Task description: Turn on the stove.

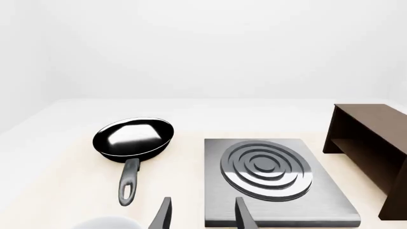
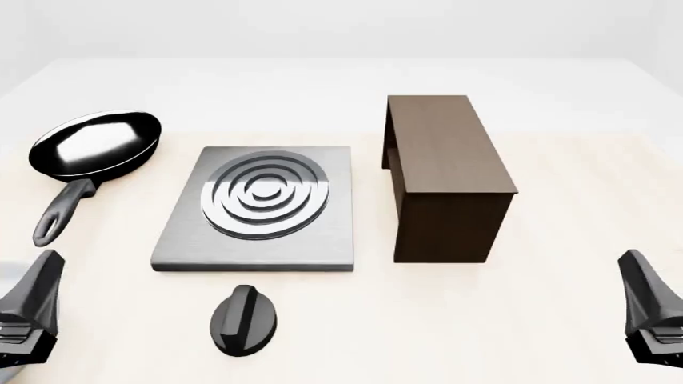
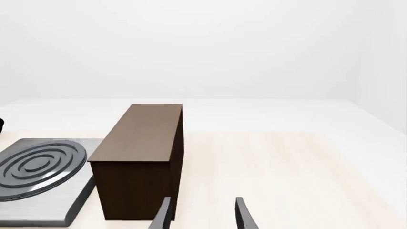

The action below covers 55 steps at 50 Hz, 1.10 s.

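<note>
A flat square slab of brushed grey metal with concentric silver burner rings, the stove (image 2: 256, 210), lies on the pale wooden counter (image 2: 555, 240) left of centre in the front view. Its small black round ridged knob (image 2: 243, 319) sits on the counter just in front of the slab's near edge, apart from it. To the slab's left, a black frying pan (image 2: 96, 144) with a shiny inside rests with its grey handle pointing toward the arms. To the right, near the stove but not touching it, stands a dark brown wooden box-shaped stand (image 2: 446, 172), its open side facing the slab.

The left tool (image 1: 203, 214) hangs low at the near left corner, above the counter, its two dark fingers (image 1: 161, 215) parted with a clear gap and nothing between them; they frame the stove's near edge from behind. The right tool (image 3: 203, 214) hangs at the near right corner, likewise parted and holding nothing, facing the stand's end wall. Both are well apart from the knob.
</note>
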Motion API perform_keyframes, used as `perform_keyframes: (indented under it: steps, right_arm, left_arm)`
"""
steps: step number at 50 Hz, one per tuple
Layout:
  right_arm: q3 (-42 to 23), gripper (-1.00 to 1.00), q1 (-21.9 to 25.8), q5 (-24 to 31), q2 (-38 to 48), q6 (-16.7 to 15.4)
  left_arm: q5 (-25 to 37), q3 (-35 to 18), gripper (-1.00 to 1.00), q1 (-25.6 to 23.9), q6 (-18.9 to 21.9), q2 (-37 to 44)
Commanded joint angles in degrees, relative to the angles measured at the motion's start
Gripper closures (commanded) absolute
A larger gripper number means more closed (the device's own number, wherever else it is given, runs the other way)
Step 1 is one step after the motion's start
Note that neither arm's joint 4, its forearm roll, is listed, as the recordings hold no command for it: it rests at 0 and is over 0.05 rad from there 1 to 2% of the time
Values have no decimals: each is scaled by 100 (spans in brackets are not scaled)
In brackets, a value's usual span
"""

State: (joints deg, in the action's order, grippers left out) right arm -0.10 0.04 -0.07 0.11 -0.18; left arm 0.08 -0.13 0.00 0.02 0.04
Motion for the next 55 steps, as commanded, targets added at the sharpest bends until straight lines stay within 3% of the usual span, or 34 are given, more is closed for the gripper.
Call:
perform_keyframes:
  steps: [1, 12, 16, 22, 27, 36, 40, 45, 48, 51, 55]
  right_arm:
    - [-16, -100, 7, -9, 18, -22]
    - [-16, -100, 8, -9, 18, -23]
    - [-16, -100, 9, -9, 18, -25]
    - [-16, -100, 10, -9, 18, -25]
    - [-16, -100, 10, -9, 18, -25]
    - [-16, -100, 11, -9, 18, -27]
    - [-16, -100, 11, -9, 18, -27]
    - [-16, -100, 12, -9, 18, -27]
    - [-16, -100, 12, -10, 18, -27]
    - [-16, -100, 12, -10, 18, -27]
    - [-16, -100, 13, -9, 18, -27]
  left_arm:
    - [26, -32, -100, -6, -12, 1]
    - [123, -146, -100, 100, -8, 7]
    - [613, -487, -100, 286, -496, 16]
    - [1340, -1287, -100, -121, 154, 25]
    - [1613, -1832, -100, -14, 46, 507]
    - [2339, -2989, -100, -391, -86, 888]
    - [2735, -3492, -100, -307, 164, 1235]
    - [2941, -3733, -100, -406, 24, 1929]
    - [3057, -3869, -100, -386, 194, 2051]
    - [3065, -3857, -100, -630, -208, 2431]
    - [3165, -3898, -100, -635, -64, 2465]
